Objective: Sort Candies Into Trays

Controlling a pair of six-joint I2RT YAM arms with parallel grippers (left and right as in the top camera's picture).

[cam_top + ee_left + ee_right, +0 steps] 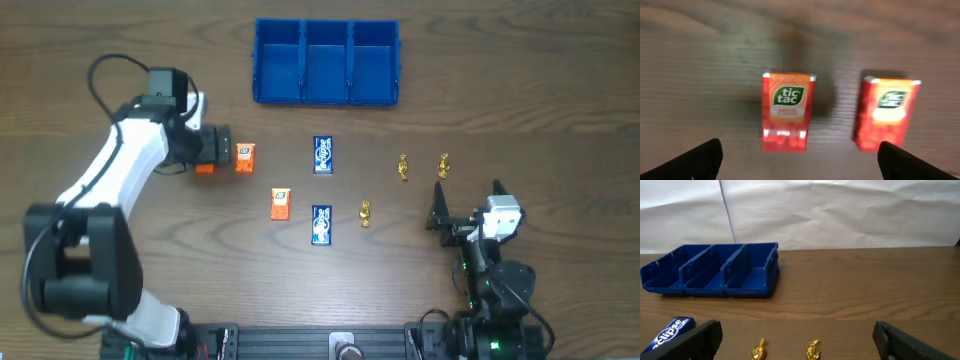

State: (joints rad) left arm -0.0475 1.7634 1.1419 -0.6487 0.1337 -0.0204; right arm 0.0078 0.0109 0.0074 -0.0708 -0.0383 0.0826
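Three orange candy boxes point(245, 157) point(281, 203) lie left of centre on the wooden table. One orange box lies flat below my left gripper point(800, 167), which is open and hovers just left of the upper box, gripper point(222, 150). Two blue candy packs point(322, 154) point(321, 224) lie mid-table. Three gold wrapped candies point(403, 167) point(443, 165) point(365, 213) sit to the right. My right gripper point(440, 210) point(797, 347) is open and holds nothing, raised near the gold candies point(758, 350) point(813, 349). The blue three-compartment tray point(327, 98) point(747, 287) stands at the back.
A white wall backs the table's far edge beyond the tray. One blue pack point(667, 332) lies between my right gripper and the tray. Bare wood stretches to the right of the tray and along the front.
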